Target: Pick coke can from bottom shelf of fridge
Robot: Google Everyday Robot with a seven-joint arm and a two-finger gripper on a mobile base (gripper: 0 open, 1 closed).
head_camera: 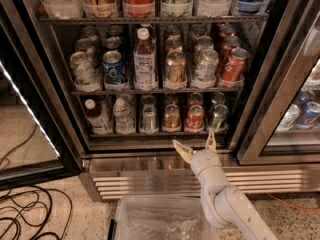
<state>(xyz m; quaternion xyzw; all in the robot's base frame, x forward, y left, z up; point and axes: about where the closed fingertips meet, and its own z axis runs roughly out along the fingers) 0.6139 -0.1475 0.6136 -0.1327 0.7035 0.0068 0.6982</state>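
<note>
Pincer (196, 145) spread wide, gripping nothing, poised low at the fridge (125, 162) sill. Just behind and above it, the coke can (195, 118) stands upright on the bottom shelf (160, 133), between a bronze-gold can (171, 117) and a green can (218, 116). Ribbed grille (150, 183) below. Clear plastic bin (150, 219) in front.
</note>
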